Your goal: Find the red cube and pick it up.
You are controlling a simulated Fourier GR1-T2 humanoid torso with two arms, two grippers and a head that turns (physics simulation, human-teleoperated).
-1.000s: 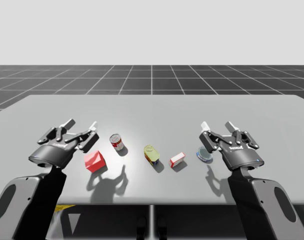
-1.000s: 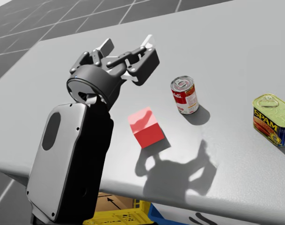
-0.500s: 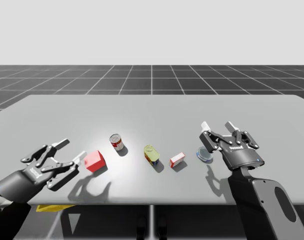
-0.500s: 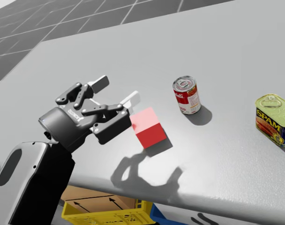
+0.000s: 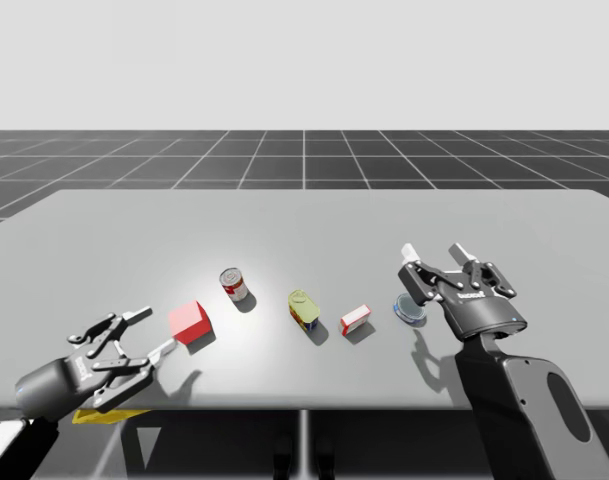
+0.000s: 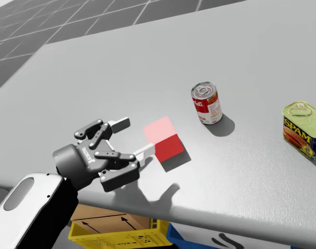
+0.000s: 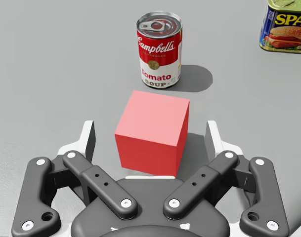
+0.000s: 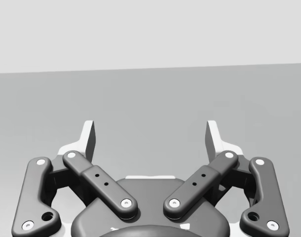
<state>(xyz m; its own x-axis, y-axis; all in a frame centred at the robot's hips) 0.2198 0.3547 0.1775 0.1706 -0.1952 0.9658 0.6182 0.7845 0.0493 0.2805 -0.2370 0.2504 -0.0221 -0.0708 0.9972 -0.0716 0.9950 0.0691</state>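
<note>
Left end effector (image 5: 152, 331) spread apart, red cube (image 7: 152, 132) just ahead at twelve o'clock, red can (image 7: 159, 49) beyond; right end effector (image 8: 150, 132) likewise apart

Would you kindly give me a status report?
Left gripper open, red cube just ahead, in line with its gap, not gripped. Right gripper open. Red can beyond cube, not in the way.

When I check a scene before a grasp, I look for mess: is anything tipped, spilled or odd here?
Nothing stands out. The red cube sits flat on the table just ahead of my open left claw; the red-and-white can and the yellow can stand upright. No spill or damage shows.
</note>
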